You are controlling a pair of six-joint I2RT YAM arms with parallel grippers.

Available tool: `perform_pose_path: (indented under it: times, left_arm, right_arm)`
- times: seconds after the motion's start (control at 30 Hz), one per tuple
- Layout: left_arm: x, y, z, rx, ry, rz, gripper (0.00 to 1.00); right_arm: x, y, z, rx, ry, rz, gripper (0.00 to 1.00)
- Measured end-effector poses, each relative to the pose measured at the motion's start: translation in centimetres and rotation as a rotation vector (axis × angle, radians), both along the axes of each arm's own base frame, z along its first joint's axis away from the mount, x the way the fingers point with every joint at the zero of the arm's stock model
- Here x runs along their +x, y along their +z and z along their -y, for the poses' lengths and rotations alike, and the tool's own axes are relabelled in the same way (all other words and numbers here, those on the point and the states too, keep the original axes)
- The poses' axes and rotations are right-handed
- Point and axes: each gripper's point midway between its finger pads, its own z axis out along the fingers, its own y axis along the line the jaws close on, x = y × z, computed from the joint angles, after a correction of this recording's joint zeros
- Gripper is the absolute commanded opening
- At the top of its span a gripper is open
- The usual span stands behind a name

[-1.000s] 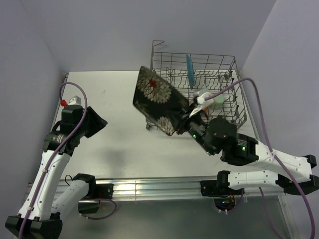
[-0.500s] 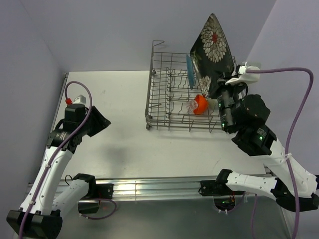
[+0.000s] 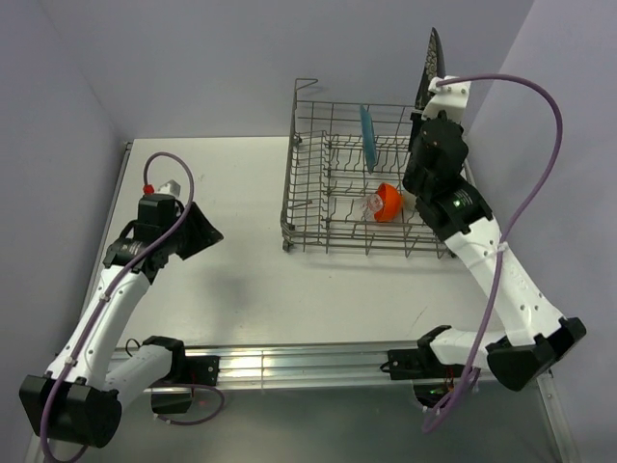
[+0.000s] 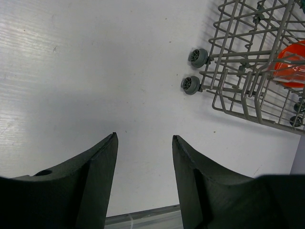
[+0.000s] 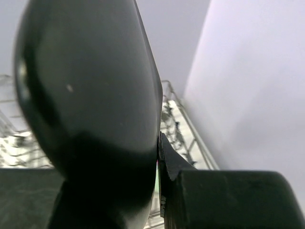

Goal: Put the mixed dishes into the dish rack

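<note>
Against lilac wall [image 3: 241, 58], right tool [image 3: 431, 98] clamps glossy black plate [image 5: 90, 95] edge-on; left tool [image 4: 144, 138] gapes.

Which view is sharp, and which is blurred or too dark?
Top external: sharp, evenly lit, the dish rack clear. Left wrist: the table in focus, the left pincer almost black. Right wrist: the black plate fills half the frame, blurred, with one small glare spot.

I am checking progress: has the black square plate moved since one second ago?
Yes. The black square plate went from over the dish rack's near left corner to above its far right corner, and now shows edge-on.
</note>
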Motion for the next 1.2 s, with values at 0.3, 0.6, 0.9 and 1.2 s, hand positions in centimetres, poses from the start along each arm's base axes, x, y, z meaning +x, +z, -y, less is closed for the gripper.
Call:
perform_pose_path:
  times: [0.3, 0.6, 0.9, 1.2]
  left_arm:
    - [1.2, -1.2, 1.3, -0.007, -0.050, -0.026, 0.55]
    - [1.6, -1.5, 2.3, -0.007, -0.094, -0.021, 0.55]
    - [1.6, -2.1, 2.4, 0.005, -0.109, -0.037, 0.55]
    - [1.9, -3.3, 2.5, 0.023, -0.120, -0.069, 0.55]
  right_arm:
    - [4.9, -0.2, 2.1, -0.039, -0.041, -0.108, 0.00]
    - [11.2, -2.3, 3.4, -0.024, -0.008, -0.263, 0.00]
    - [15.2, -5.5, 3.0, -0.002, -0.009, -0.362, 0.00]
    - [18.1, -11.2, 2.6, 0.001, -0.009, -0.484, 0.00]
